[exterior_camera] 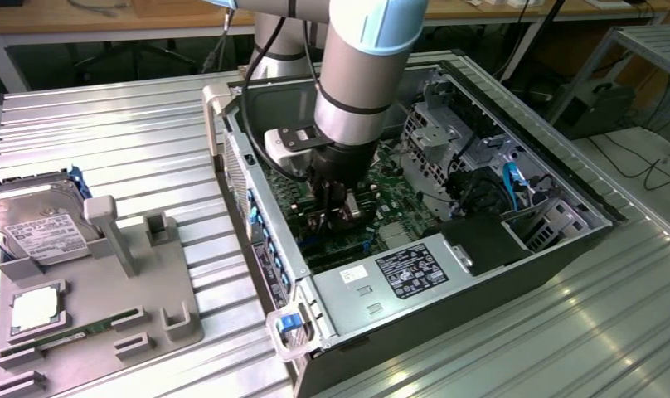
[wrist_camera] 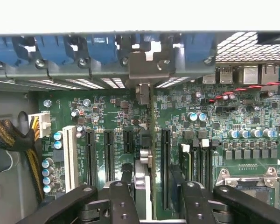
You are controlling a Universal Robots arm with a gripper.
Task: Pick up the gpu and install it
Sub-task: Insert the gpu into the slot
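Pincer: we see the pincer (wrist_camera: pixel 151 196) inside the computer case (exterior_camera: pixel 468 274), its fingers (wrist_camera: pixel 119 205) parted either side of the gpu (wrist_camera: pixel 143 175) without clamping it.
Gpu: edge-on, standing upright on the motherboard (wrist_camera: pixel 224 121) between black slots, at lower centre of the frame.
Writing: we see labels on the power supply (exterior_camera: pixel 407 274) and hard drive (exterior_camera: pixel 42 236), neither legible.
Surface: the ribbed metal surface (exterior_camera: pixel 136 141) carries the grey fixture (exterior_camera: pixel 103 282) at lower left.

Ribbed bare-metal table (exterior_camera: pixel 147 141); glossy green motherboard (wrist_camera: pixel 224 135) (matt black slots); matt grey plastic holder (exterior_camera: pixel 114 290).
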